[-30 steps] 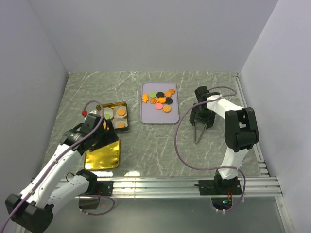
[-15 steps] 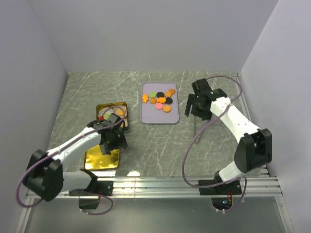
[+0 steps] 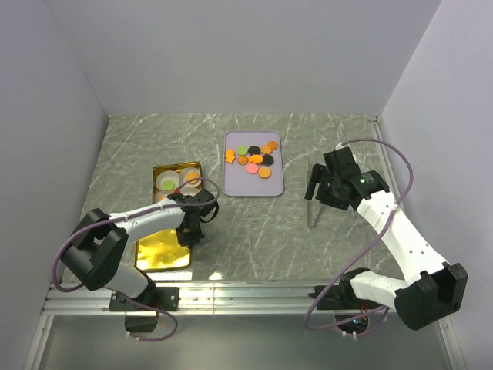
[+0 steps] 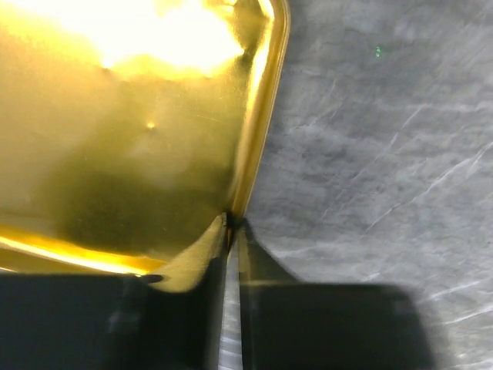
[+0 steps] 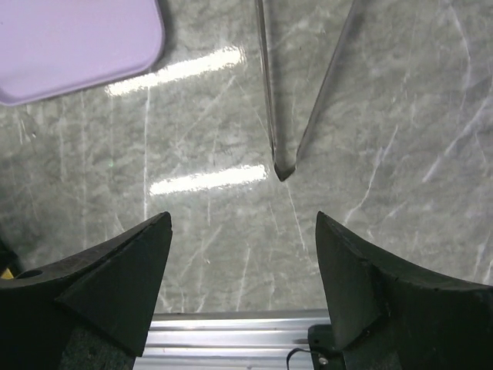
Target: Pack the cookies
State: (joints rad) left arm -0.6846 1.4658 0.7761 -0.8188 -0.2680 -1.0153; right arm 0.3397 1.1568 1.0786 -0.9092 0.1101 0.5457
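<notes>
Cookies (image 3: 254,159) sit on purple tray (image 3: 245,186); left gripper (image 4: 233,227) pinches gold lid (image 4: 115,154) rim; right gripper (image 5: 243,223) jaws spread over tongs (image 5: 283,169).

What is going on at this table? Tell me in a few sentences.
The left gripper pinches the rim of the gold lid, which lies next to the gold tin. The right gripper hangs open above the tongs lying on the table. A pile of cookies sits on the purple tray.
</notes>
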